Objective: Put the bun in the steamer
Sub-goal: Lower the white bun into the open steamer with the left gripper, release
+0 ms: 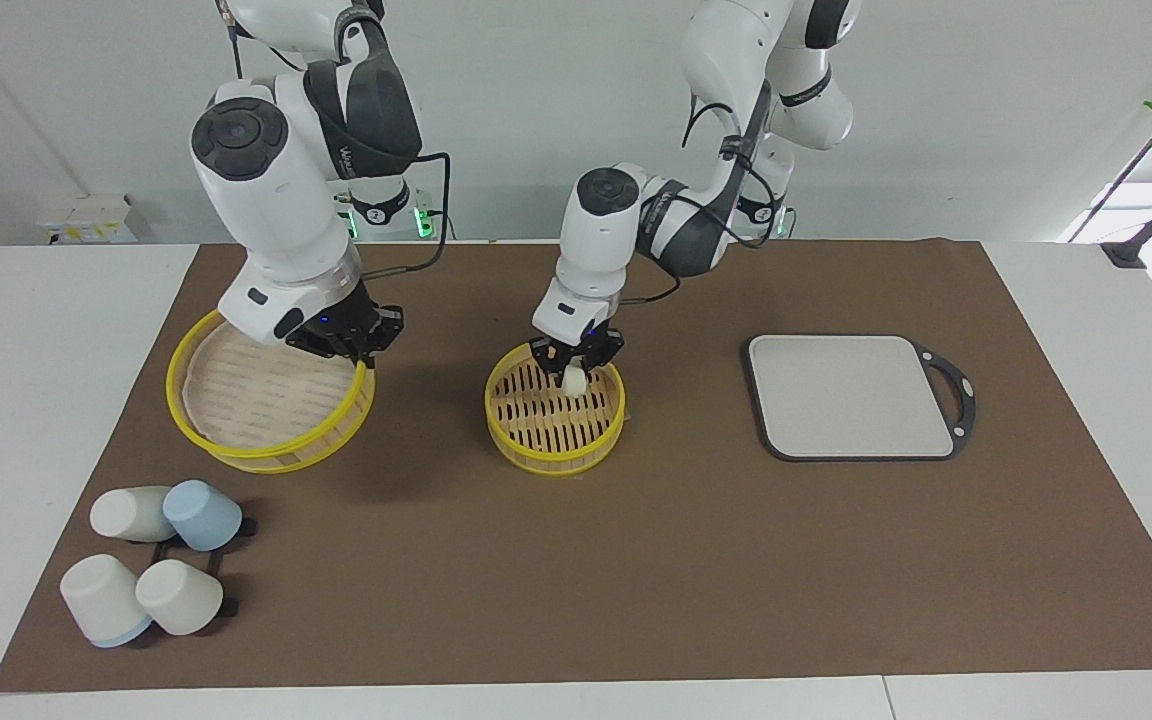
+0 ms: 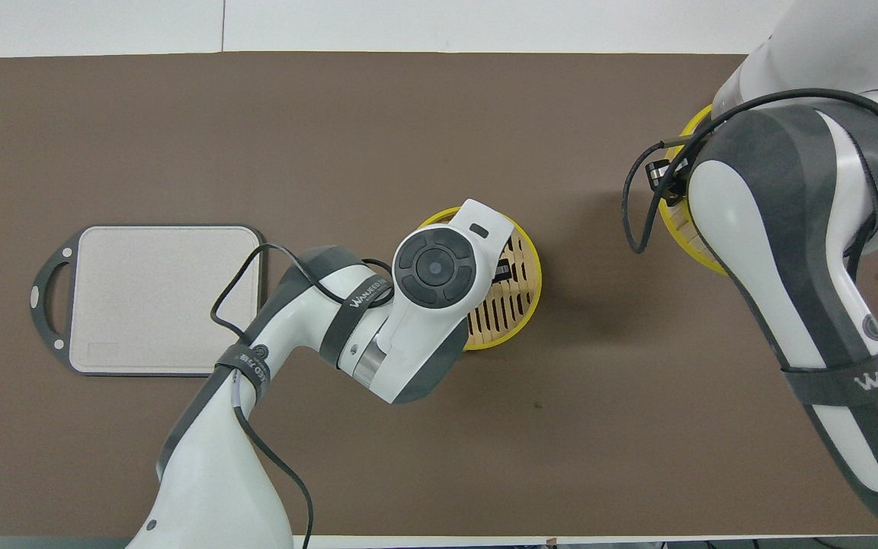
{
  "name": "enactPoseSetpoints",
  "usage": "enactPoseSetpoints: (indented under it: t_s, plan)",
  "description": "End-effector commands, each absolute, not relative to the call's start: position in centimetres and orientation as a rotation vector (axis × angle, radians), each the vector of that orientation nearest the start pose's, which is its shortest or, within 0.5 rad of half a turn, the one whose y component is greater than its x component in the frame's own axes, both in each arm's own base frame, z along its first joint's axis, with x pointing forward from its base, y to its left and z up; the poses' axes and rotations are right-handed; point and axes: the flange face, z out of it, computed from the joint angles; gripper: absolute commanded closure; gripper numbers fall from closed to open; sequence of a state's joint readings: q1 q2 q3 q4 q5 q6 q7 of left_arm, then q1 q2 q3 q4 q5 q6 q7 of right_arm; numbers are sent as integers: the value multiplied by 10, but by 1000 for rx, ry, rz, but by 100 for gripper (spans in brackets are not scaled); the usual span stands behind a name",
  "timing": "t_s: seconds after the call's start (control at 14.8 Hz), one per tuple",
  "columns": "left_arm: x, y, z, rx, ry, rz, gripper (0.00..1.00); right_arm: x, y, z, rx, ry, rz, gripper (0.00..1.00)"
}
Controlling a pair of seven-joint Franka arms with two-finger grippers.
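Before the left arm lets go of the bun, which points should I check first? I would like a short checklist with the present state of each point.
1. Left end effector shut on the bun: ok.
2. Bun over the steamer, inside its yellow rim: ok.
3. Bun resting on the slatted floor: cannot tell.
4. Steamer floor free of other things: ok in the part that shows; the overhead view is partly covered by the arm.
5. Lid off the steamer, tilted, held at its rim by the right end effector, beside the steamer toward the right arm's end: ok.
6. Board bare: ok.
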State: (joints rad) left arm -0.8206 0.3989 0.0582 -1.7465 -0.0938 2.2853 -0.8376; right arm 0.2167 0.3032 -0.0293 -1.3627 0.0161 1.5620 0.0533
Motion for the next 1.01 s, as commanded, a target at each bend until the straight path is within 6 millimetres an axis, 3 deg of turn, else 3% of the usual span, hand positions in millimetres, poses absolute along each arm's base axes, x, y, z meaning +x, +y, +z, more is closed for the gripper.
enactPoseSetpoints:
  t_s: [0.0, 0.13, 0.2, 0.34, 0.4, 0.67, 0.81, 0.88, 0.94]
  plan:
    - [475, -466, 342, -3268, -200, -114, 64, 618, 123, 547, -3123, -224, 132, 100]
    - [476, -466, 341, -3266, -190, -130, 61, 618, 124, 546, -3123, -227, 134, 100]
    - [476, -466, 341, -3267, -191, -129, 49, 618, 124, 547, -3123, -227, 132, 100]
    - [475, -465, 338, -3262, -201, -119, 7, 618, 124, 547, -3123, -224, 132, 100]
    - [475, -464, 339, -3261, -217, -121, 0, 618, 124, 547, -3123, -224, 132, 100]
    - [480, -457, 347, -3259, -237, -117, 0, 618, 130, 551, -3120, -219, 116, 100]
    - [492, -426, 378, -3236, -292, -75, 0, 612, 174, 556, -3097, -191, 71, 100]
    - [499, -404, 403, -3224, -339, -51, 0, 609, 202, 557, -3077, -141, 23, 100]
    - [505, -379, 430, -3210, -376, -22, 0, 609, 217, 559, -3064, -79, -27, 100]
